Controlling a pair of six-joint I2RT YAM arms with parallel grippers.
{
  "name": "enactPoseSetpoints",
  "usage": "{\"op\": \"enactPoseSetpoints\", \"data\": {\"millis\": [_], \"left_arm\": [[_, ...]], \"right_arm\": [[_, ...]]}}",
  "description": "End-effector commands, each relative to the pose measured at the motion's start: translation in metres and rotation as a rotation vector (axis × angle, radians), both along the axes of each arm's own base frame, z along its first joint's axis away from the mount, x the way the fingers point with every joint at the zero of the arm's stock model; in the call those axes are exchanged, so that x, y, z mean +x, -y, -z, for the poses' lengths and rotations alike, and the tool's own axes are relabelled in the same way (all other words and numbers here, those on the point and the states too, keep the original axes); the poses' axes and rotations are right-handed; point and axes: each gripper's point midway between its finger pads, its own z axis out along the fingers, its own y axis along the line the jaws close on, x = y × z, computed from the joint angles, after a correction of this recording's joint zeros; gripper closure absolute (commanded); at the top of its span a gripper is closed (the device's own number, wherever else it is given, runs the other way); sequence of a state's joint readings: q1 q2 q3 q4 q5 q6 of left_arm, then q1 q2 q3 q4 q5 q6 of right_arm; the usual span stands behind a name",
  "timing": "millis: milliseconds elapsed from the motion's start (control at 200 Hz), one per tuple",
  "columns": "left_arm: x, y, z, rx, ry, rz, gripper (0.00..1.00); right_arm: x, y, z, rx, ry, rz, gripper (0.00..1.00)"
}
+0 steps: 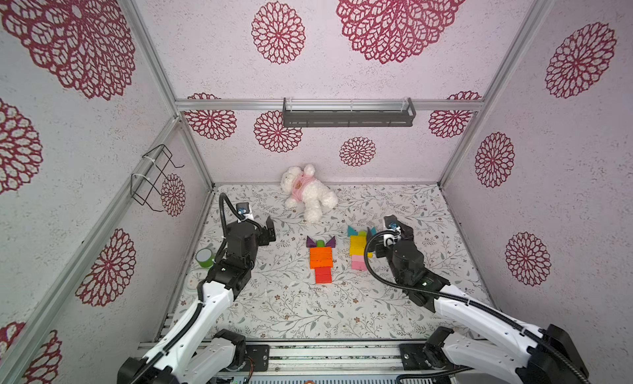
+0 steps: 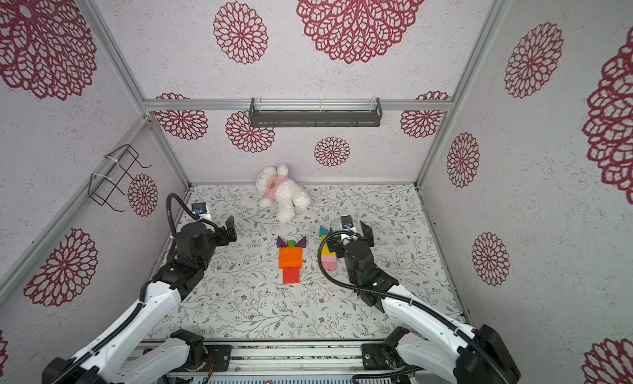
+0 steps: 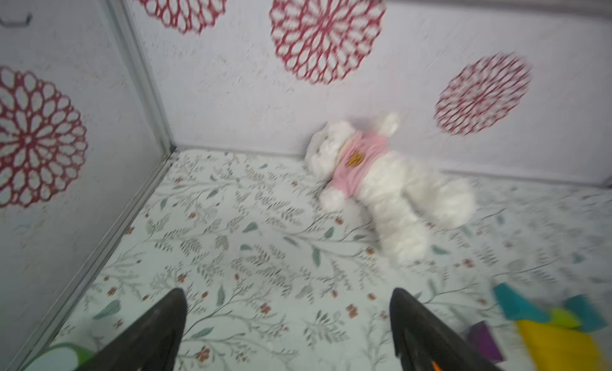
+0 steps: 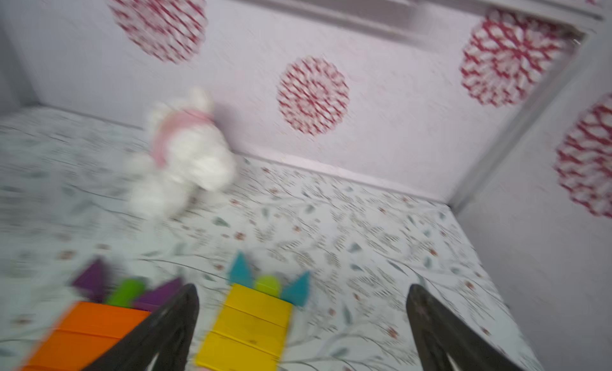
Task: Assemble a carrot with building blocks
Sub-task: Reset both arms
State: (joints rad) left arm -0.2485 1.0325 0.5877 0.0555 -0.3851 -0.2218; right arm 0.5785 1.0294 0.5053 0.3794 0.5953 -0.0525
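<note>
In both top views two flat block figures lie mid-table. One has orange bars [image 1: 321, 258], red bars [image 1: 323, 275], purple triangles [image 1: 311, 242] and a lime cylinder [image 1: 320, 243]. To its right lie yellow bars [image 1: 357, 246], pink bars [image 1: 358, 263], teal triangles [image 1: 351, 231] and a lime cylinder [image 4: 267, 284]. My right gripper [image 4: 303, 288] hovers open over the yellow figure's right side, holding nothing; the arm hides part of that figure [image 2: 329, 259]. My left gripper [image 3: 287, 290] is open and empty, left of the orange figure [image 2: 290, 257], above bare cloth.
A white plush bear in pink [image 1: 308, 192] lies by the back wall. A green cup [image 1: 205, 258] stands at the left edge beside my left arm. A wire rack [image 1: 154, 178] hangs on the left wall, a grey shelf [image 1: 347, 113] on the back wall.
</note>
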Motion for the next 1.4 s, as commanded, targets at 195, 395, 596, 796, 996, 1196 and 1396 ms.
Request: {"op": "enactPoseSetpoints", "data": {"millis": [195,395,596,796,996,1196,1396], "left_arm": [[0.005,-0.103,0.045,-0.046,0.226,-0.229,0.03],[0.025,-0.084,0.065,0.013,0.200,-0.054,0.03],[0.050,-0.083,0.082,0.003,0.091,-0.025,0.03],[0.052,-0.098,0.082,-0.004,0.085,-0.099,0.03],[0.052,-0.097,0.083,-0.009,0.078,-0.100,0.03],[0.052,-0.097,0.083,-0.010,0.079,-0.098,0.03],[0.052,-0.097,0.083,-0.011,0.078,-0.099,0.03]], "right_arm": [[0.012,0.096,0.023,0.068,0.141,0.133,0.01],[0.019,0.110,0.058,0.090,0.083,0.139,0.01],[0.016,0.112,0.068,0.131,0.097,0.124,0.01],[0.024,0.115,0.082,0.136,0.116,0.134,0.01],[0.039,0.122,0.096,0.132,0.074,0.186,0.01],[0.044,0.130,0.101,0.166,0.036,0.203,0.01],[0.044,0.130,0.102,0.165,0.033,0.203,0.01]]}}
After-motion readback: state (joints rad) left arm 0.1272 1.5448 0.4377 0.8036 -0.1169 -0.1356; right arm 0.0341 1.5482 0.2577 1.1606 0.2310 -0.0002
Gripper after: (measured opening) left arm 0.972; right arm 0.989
